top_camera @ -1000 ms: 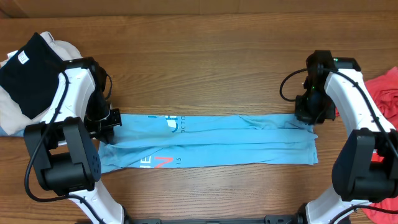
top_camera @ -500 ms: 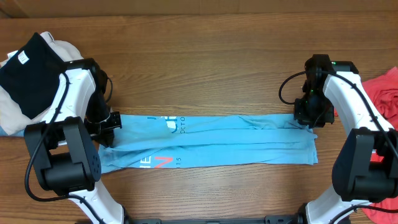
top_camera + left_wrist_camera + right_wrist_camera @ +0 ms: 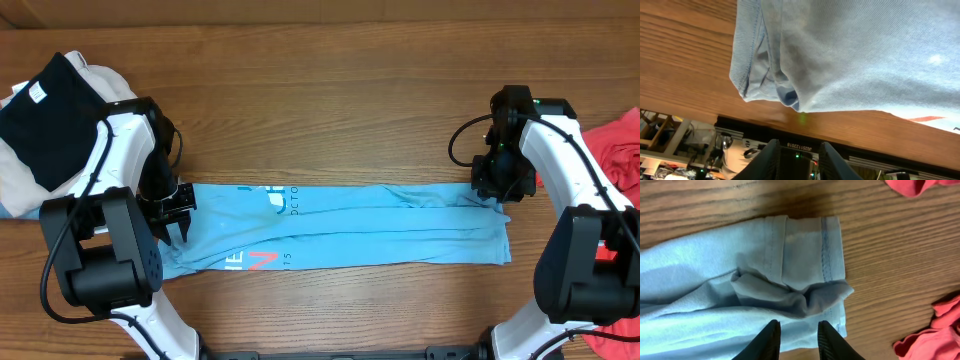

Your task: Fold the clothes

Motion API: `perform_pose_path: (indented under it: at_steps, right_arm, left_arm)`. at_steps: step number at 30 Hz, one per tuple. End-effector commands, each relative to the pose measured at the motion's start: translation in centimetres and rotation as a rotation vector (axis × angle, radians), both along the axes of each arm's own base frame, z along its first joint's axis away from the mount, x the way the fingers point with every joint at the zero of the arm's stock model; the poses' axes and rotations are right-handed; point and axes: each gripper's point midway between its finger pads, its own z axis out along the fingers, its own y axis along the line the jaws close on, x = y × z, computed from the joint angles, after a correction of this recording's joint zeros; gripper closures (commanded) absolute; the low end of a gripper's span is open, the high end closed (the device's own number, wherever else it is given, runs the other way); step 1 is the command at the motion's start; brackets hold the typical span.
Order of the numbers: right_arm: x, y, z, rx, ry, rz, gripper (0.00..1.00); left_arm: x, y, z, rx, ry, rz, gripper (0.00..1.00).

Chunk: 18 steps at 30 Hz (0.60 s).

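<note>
The sky-blue T-shirt [image 3: 340, 225] lies on the wooden table [image 3: 330, 110] as a long flat strip with white and red lettering near its left end. My left gripper [image 3: 180, 210] hovers at the strip's left end. In the left wrist view it [image 3: 799, 152] is open and empty, a little off the bunched hem [image 3: 785, 92]. My right gripper [image 3: 497, 192] is over the right end. In the right wrist view it [image 3: 799, 332] is open just above the crumpled hem [image 3: 805, 297], holding nothing. The coral-red T-shirt [image 3: 618, 150] lies at the table's right edge.
A heap of black and cream garments [image 3: 45, 125] sits at the far left. More coral-red cloth [image 3: 932, 335] lies close to the right of the blue hem. The table's front edge and metal frame [image 3: 880, 160] run just past the left gripper.
Both grippers have opened and let go of the ends of the blue shirt, which now rests flat. The left gripper has drawn back slightly from the hem.
</note>
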Motion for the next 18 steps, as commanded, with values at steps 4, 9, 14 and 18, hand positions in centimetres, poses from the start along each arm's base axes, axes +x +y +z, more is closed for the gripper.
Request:
perform_pose_path:
  at_steps: [4,9,14,18]
  right_arm:
    - [0.1,-0.2,0.8,0.003,-0.034,-0.014,0.63]
    - [-0.3,-0.1,0.5,0.006,-0.022,-0.014,0.63]
    - [-1.2,0.0,-1.3,0.007,-0.004,-0.014,0.62]
    - [-1.7,0.0,-2.6,0.007,-0.004,-0.014,0.62]
  left_arm:
    - [0.7,0.2,0.0,0.007,-0.053,0.02,0.66]
    - [2.1,-0.2,-0.7,-0.017,-0.117,0.038,0.64]
    - [3.0,-0.7,-1.0,-0.045,-0.158,0.053,0.64]
    - [3.1,-0.7,-1.1,-0.045,-0.162,0.052,0.63]
